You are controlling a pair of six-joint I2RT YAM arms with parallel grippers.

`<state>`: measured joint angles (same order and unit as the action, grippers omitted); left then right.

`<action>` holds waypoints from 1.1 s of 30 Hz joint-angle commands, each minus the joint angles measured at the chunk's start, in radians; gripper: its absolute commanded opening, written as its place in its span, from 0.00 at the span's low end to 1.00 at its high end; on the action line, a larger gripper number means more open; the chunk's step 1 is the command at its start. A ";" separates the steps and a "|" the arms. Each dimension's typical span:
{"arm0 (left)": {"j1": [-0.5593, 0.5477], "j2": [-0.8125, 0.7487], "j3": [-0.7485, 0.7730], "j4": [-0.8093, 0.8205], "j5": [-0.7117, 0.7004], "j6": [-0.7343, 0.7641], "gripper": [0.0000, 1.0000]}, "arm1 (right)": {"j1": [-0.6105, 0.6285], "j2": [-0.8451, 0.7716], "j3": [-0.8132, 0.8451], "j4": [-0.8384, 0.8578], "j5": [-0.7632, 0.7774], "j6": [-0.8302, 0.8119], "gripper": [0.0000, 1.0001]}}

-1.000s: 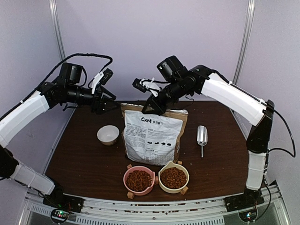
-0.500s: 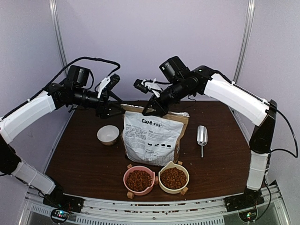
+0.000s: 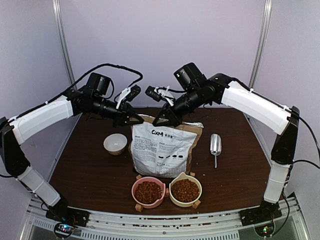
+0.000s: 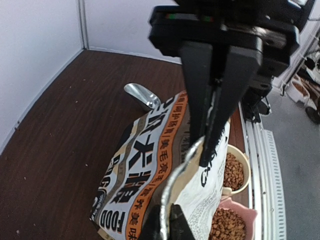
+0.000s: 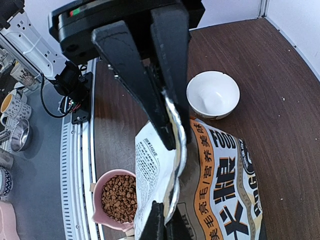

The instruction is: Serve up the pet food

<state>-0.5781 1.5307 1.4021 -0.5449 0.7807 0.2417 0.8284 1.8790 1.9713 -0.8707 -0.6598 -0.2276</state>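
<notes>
2 grippers pinch the top edge of the food bag (image 3: pixel 162 150).
The left gripper (image 3: pixel 134 119) is clamped on the bag's left top corner and the right gripper (image 3: pixel 160 120) on the rim just beside it. Each wrist view shows the foil lip squeezed between the fingers. The pet food (image 3: pixel 148 192) fills a pink bowl (image 3: pixel 133 190) and a cream bowl (image 3: pixel 200 192) just in front of the bag. A white bowl (image 3: pixel 115 143) sits left of the bag, a metal scoop (image 3: pixel 215 144) right of it.

three bowls (image 3: pixel 134 189) (image 3: pixel 200 186) (image 3: pixel 115 144), one bag (image 3: pixel 162 150), one scoop (image 3: pixel 215 144)
</notes>
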 commanded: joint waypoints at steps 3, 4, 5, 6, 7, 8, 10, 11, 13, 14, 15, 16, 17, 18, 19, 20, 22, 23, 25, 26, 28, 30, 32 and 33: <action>-0.025 -0.007 0.016 0.024 0.085 0.000 0.00 | -0.007 -0.100 -0.009 0.065 -0.073 0.011 0.00; -0.025 -0.016 0.010 0.026 0.083 0.003 0.00 | -0.011 -0.105 -0.011 0.056 -0.065 0.008 0.00; -0.025 -0.025 0.003 0.027 0.082 0.005 0.00 | -0.015 -0.111 -0.014 0.045 -0.056 0.003 0.00; -0.025 -0.033 -0.002 0.029 0.079 0.005 0.00 | -0.016 -0.118 -0.018 0.032 -0.046 -0.003 0.00; -0.026 -0.041 -0.006 0.029 0.077 0.005 0.00 | -0.019 -0.125 -0.024 0.018 -0.034 -0.011 0.04; -0.026 -0.047 -0.009 0.030 0.076 0.005 0.00 | -0.022 -0.131 -0.029 0.004 -0.023 -0.020 0.09; -0.026 -0.054 -0.010 0.028 0.076 0.005 0.00 | -0.027 -0.142 -0.049 -0.019 -0.008 -0.039 0.17; -0.025 -0.055 -0.009 0.026 0.077 0.005 0.00 | -0.029 -0.147 -0.056 -0.029 -0.005 -0.044 0.21; -0.025 -0.056 -0.003 0.017 0.073 0.009 0.00 | -0.033 -0.155 -0.070 -0.046 0.001 -0.056 0.26; -0.025 -0.056 -0.001 0.014 0.070 0.011 0.00 | -0.034 -0.160 -0.078 -0.052 0.006 -0.061 0.27; -0.026 -0.056 0.000 0.011 0.069 0.013 0.00 | -0.034 -0.163 -0.088 -0.054 0.013 -0.061 0.29; -0.025 -0.058 0.001 0.010 0.068 0.013 0.00 | -0.036 -0.166 -0.097 -0.055 0.015 -0.065 0.31; -0.026 -0.060 0.001 0.010 0.070 0.013 0.00 | -0.037 -0.168 -0.105 -0.058 0.015 -0.068 0.33; -0.026 -0.060 0.004 0.009 0.072 0.013 0.00 | -0.037 -0.169 -0.114 -0.059 0.016 -0.069 0.34; -0.026 -0.060 0.006 0.008 0.074 0.013 0.00 | -0.038 -0.167 -0.117 -0.062 0.016 -0.071 0.35; -0.025 -0.061 0.008 0.008 0.077 0.012 0.00 | -0.039 -0.165 -0.118 -0.065 0.015 -0.075 0.37; -0.025 -0.063 0.013 0.008 0.082 0.011 0.00 | -0.040 -0.160 -0.122 -0.067 0.022 -0.079 0.41; -0.025 -0.064 0.014 0.005 0.084 0.011 0.00 | -0.041 -0.157 -0.123 -0.066 0.026 -0.080 0.43; -0.025 -0.063 0.016 -0.001 0.084 0.011 0.00 | -0.045 -0.150 -0.124 -0.062 0.028 -0.080 0.45; -0.025 -0.063 0.018 -0.004 0.084 0.012 0.00 | -0.049 -0.147 -0.123 -0.059 0.026 -0.078 0.46; -0.025 -0.063 0.021 -0.008 0.087 0.015 0.00 | -0.052 -0.140 -0.122 -0.051 0.024 -0.078 0.46; -0.025 -0.060 0.028 -0.018 0.095 0.018 0.00 | -0.054 -0.132 -0.119 -0.046 0.018 -0.077 0.47; -0.025 -0.054 0.039 -0.037 0.104 0.027 0.00 | -0.058 -0.125 -0.118 -0.040 0.016 -0.076 0.48; -0.025 -0.052 0.046 -0.044 0.104 0.029 0.00 | -0.059 -0.122 -0.117 -0.038 0.017 -0.076 0.48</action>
<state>-0.5911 1.5185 1.3968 -0.5682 0.8097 0.2508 0.7788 1.7382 1.8542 -0.9257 -0.6495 -0.2928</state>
